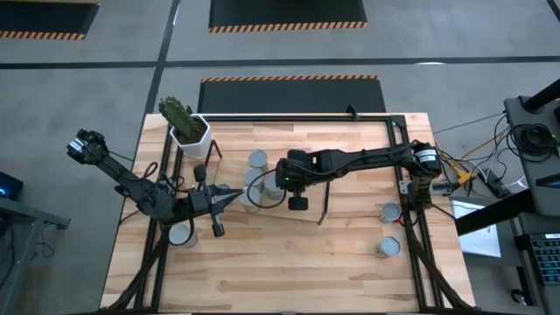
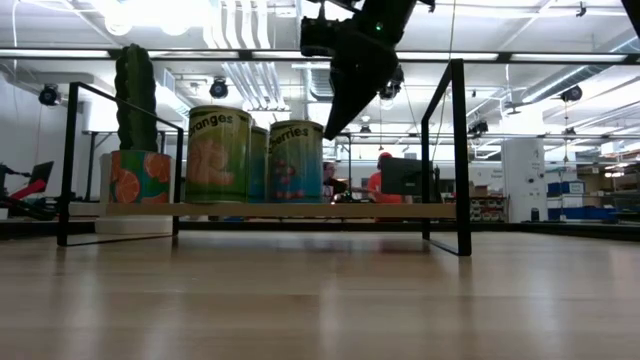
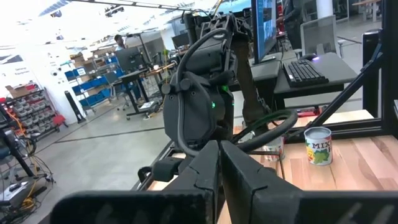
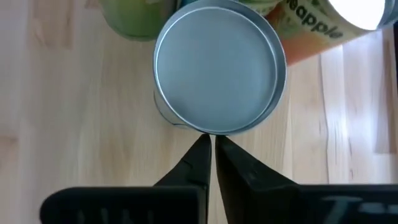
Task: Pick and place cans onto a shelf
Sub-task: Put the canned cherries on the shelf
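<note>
Four cans (image 1: 255, 178) stand on the shelf (image 2: 290, 211), toward its 9 o'clock end. Two more (image 1: 388, 229) wait on the bench (image 1: 289, 262) at about 4 o'clock, and another (image 1: 179, 234) sits by the left arm. The right gripper (image 4: 212, 146) hovers above the shelf cans, jaws pressed together and empty, tips just off one can's rim. The left gripper (image 3: 219, 163) waits at 8 o'clock, jaws also pressed together. The cans look rigid, light and smooth-walled, so probably slippery; a grip across the side wall, below the rim, seems safest.
</note>
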Controlling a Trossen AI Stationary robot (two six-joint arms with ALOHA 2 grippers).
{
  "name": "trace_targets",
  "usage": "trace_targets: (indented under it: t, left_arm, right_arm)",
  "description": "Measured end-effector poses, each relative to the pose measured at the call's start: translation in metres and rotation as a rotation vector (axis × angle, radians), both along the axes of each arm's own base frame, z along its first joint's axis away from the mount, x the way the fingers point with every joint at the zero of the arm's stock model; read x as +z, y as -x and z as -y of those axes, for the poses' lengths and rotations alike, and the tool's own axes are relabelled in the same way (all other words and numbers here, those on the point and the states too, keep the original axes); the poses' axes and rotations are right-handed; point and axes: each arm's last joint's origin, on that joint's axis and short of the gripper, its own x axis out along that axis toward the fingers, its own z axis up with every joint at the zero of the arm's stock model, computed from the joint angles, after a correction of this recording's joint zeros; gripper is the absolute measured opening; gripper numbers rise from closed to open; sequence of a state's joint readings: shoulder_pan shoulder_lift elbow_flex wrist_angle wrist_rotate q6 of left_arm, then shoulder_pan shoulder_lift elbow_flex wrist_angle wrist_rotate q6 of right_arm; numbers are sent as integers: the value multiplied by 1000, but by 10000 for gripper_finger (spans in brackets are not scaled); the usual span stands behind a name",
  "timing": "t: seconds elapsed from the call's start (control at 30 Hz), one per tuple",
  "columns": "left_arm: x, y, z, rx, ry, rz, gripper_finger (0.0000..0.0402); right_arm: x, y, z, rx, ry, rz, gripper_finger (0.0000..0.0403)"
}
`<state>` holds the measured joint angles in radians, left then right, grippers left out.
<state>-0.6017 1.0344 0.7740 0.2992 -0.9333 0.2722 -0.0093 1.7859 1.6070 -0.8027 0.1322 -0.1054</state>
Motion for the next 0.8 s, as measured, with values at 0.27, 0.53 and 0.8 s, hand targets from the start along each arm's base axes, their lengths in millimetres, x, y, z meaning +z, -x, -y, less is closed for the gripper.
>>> trace_targets:
  t: [0.27, 0.53, 0.8]
  left_arm:
    - [2, -1, 1, -1, 2, 3, 0]
    - [3, -1, 0, -2, 28, 13, 0]
    - [-14, 6, 10, -41, 240, -44, 0]
  right_arm:
    - [0, 0, 2, -14, 59, -2, 13]
    - [13, 8, -1, 18, 97, 11, 13]
    - [54, 32, -40, 140, 102, 176, 13]
